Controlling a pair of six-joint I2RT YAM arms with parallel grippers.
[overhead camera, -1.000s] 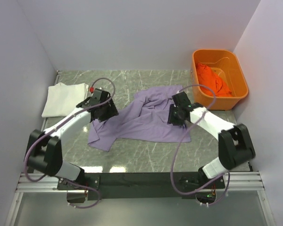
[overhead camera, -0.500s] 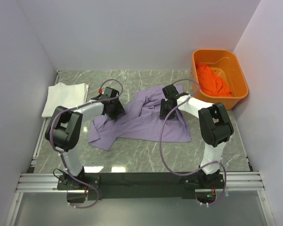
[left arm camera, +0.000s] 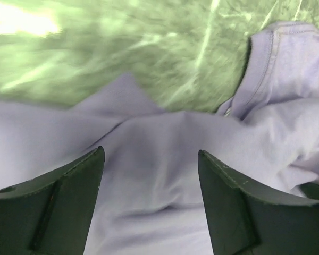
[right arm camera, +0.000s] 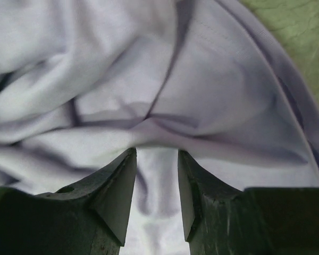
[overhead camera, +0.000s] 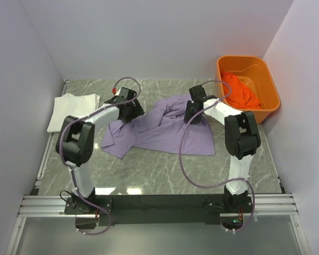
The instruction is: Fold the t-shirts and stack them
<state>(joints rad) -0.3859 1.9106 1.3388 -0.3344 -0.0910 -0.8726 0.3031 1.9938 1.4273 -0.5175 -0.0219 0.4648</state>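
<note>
Lavender t-shirt (overhead camera: 165, 133) is lying crumpled mid-worktop (overhead camera: 165, 175), stretching between both arms, with one corner trailing toward near left. Left gripper (overhead camera: 131, 112) is sitting over the shirt's far-left edge. The left wrist view is showing its jaws standing wide apart, cloth passing loose beneath the gap and nothing clamped. Right gripper (overhead camera: 193, 115) is sitting on the shirt's far-right part. Its jaws are partly open over a raised fold of lavender cloth, with creases radiating from the tips. White t-shirt (overhead camera: 72, 110) is lying folded flat at the far-left corner, well apart from the lavender one. Orange t-shirt (overhead camera: 239, 91) is sitting bunched inside the orange tub (overhead camera: 247, 115) at far right.
</note>
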